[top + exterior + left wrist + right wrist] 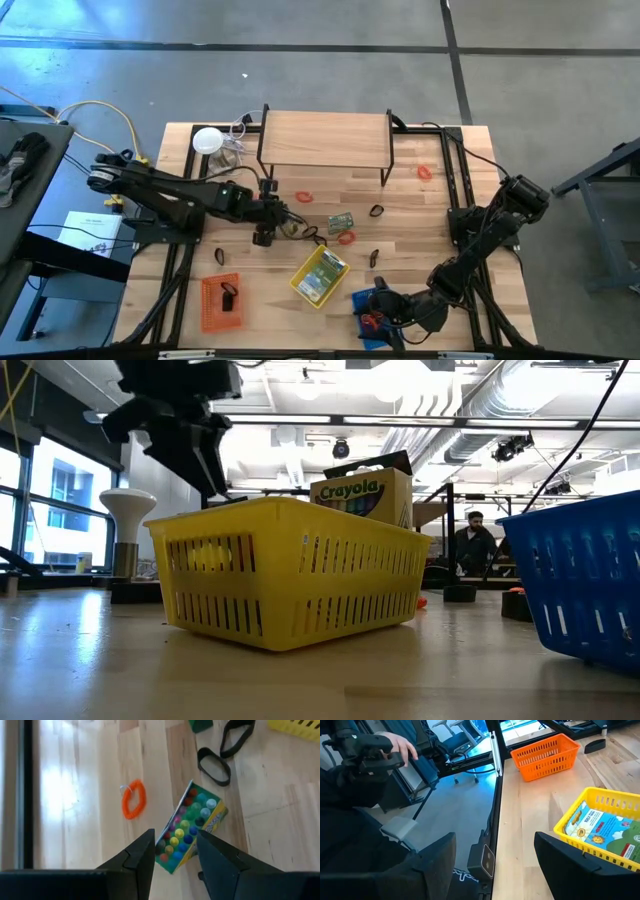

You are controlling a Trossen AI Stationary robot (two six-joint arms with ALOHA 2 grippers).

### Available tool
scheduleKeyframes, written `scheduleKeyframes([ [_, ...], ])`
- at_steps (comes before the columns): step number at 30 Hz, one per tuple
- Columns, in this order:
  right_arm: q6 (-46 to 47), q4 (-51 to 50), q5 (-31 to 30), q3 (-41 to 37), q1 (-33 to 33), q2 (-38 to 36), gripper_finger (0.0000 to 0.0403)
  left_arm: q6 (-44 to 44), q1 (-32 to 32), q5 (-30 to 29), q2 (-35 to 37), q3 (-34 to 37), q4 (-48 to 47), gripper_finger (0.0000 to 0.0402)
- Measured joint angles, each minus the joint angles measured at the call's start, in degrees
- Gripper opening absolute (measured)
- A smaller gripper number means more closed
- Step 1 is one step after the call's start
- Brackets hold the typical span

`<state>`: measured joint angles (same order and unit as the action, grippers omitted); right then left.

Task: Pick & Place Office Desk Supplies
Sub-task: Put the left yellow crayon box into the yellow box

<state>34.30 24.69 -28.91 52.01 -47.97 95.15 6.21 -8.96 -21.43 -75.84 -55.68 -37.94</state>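
Observation:
My left gripper (174, 840) (280, 220) hangs open, slanting down over the middle of the table. Between its fingers the left wrist view shows an open green-and-yellow crayon box (192, 817) with its crayon tips facing up; it sits skewed to the fingers, and I see no touch. Beside it lie an orange rubber band (134, 800) and two black bands (215, 766). The crayon box (341, 221) (365, 495) stands behind the yellow basket (297, 283). My right gripper (495, 855) waits open at the near right, by the blue basket (368, 300).
An orange basket (207, 300) holding a black clip stands near left. A wooden riser shelf (325, 135) and a white disc (207, 140) stand at the far side. Red bands (425, 172) and black bands (376, 211) are scattered about. A person's hand (400, 750) shows beyond the table.

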Motion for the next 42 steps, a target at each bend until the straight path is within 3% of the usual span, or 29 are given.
scheduleKeyframes([
  [24,0.4,-1.3,0.1,0.0,0.0,0.0,0.0256,3.6,3.8,0.2,-4.8,-0.1,4.7,0.0134],
  [28,0.4,-1.3,0.1,0.0,0.0,0.0,0.0256,3.7,3.8,0.2,-4.9,-0.1,4.7,0.0104],
  [35,0.6,-1.4,0.1,0.0,0.0,0.0,0.0256,4.5,3.7,0.1,-5.0,0.0,4.4,0.0009],
  [38,0.6,-1.4,0.1,0.0,0.0,0.0,0.0256,4.5,2.9,-0.6,-5.0,0.0,4.4,0.0003],
  [42,0.6,-1.4,0.1,0.0,0.0,0.0,0.0256,4.5,-0.6,-5.7,-4.4,-0.6,4.2,0.0001],
])
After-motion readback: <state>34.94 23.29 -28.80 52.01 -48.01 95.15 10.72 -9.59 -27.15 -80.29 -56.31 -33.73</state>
